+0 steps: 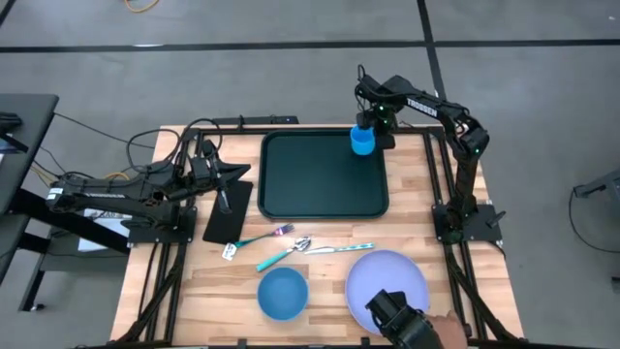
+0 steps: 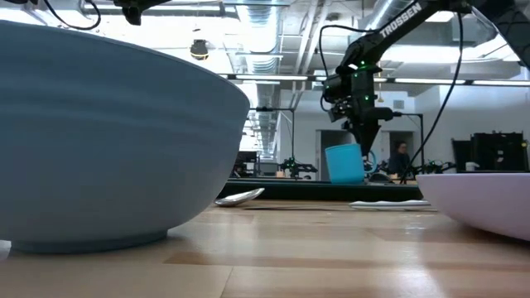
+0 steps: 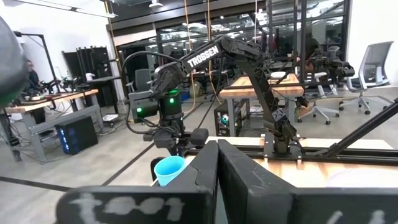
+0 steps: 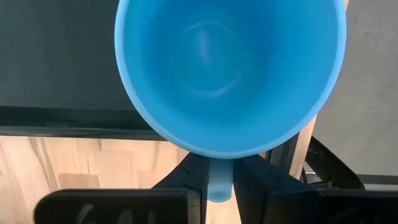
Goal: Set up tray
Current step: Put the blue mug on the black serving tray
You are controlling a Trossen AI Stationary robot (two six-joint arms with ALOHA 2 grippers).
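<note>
Blue cup (image 4: 230, 74) filling the right wrist view, its handle (image 4: 219, 180) pinched between the nearly closed fingers of the right pincer (image 1: 372, 124), mouth kept upright and hanging over the far right corner of the dark green tray (image 1: 320, 179), probably for a clean set-down there. Tray lying mid-surface (image 1: 329, 291), otherwise bare. Left pincer (image 1: 215, 173) fully closed, empty, parked beside the tray's left rim, out of the way.

Probably robotics lab, workbenches (image 3: 59, 99), office chairs (image 3: 370, 62)
</note>
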